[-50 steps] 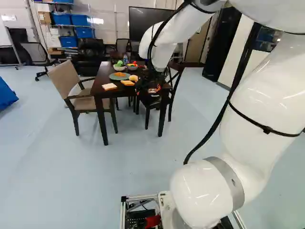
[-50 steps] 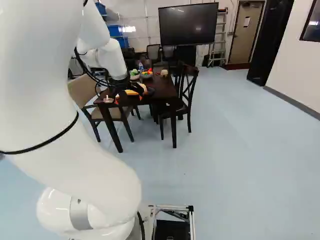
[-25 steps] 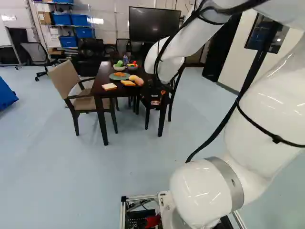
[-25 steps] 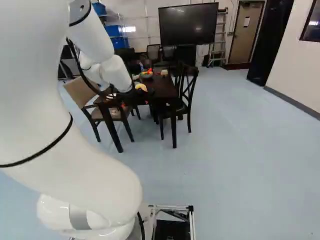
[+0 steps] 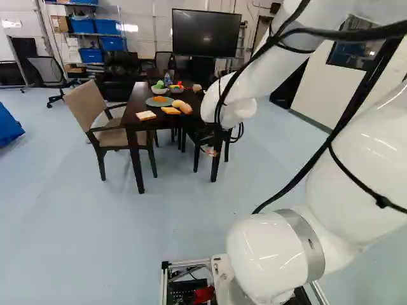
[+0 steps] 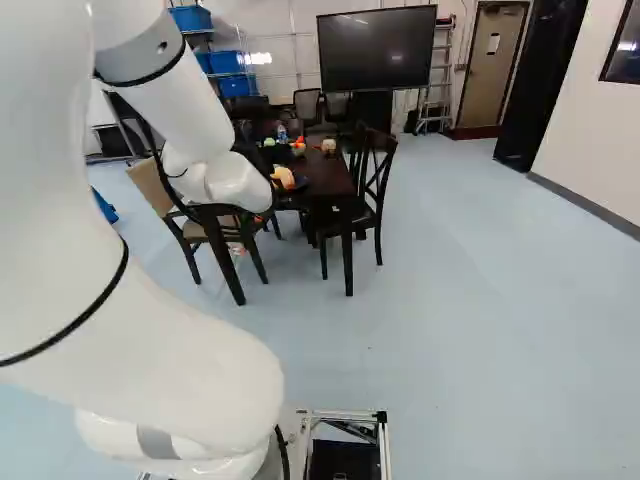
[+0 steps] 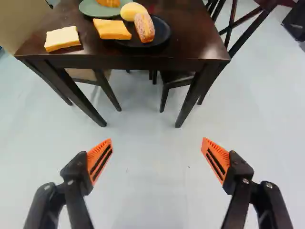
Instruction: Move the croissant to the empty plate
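Note:
My gripper [image 5: 210, 151] hangs in front of the table's near edge in the left base view. In the wrist view the gripper [image 7: 157, 145] is open, its orange pads wide apart over the floor with nothing between them. The orange-brown croissant [image 7: 108, 2] lies on the green plate [image 7: 90, 8], partly cut off by the view's edge; the left base view shows the croissant [image 5: 159, 98] there too. Beside it, the black plate [image 7: 162, 36] holds a round yellow bun [image 7: 133, 10] and a sugared roll [image 7: 144, 27], with an orange slice [image 7: 112, 29] overlapping its rim.
A pale bread slice [image 7: 62, 38] lies near a corner of the dark table [image 7: 190, 43]. Behind the plates are bowls of fruit or vegetables [image 5: 159, 89] and a bottle [image 5: 167, 79]. A beige armchair [image 5: 89, 108] and a dark chair [image 6: 375, 180] flank the table.
My arm has drawn the gripper back from above the plates to in front of the table, uncovering the black plate's food. The base and the foods have not moved.

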Robot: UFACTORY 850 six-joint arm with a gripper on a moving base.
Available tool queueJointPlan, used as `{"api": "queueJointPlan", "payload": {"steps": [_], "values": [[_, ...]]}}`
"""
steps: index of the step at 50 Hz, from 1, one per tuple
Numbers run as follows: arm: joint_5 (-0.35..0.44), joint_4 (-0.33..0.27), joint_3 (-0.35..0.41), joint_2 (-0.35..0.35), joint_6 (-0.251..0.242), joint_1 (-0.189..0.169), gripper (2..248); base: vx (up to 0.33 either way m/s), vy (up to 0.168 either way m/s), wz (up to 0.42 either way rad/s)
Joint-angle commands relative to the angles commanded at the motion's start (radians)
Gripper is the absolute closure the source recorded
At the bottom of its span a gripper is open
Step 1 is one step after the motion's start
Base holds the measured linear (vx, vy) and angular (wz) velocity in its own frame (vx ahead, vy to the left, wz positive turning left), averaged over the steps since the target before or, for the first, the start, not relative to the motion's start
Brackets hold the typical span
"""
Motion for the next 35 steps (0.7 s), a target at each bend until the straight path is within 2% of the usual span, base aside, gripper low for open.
{"api": "queueJointPlan", "payload": {"steps": [18,35], "values": [[0.19,-0.02,0.125,0.044,0.038,-0.026,3,0.0,0.0,0.0],[0.336,-0.035,0.222,0.079,0.067,-0.046,3,0.0,0.0,0.0]]}}
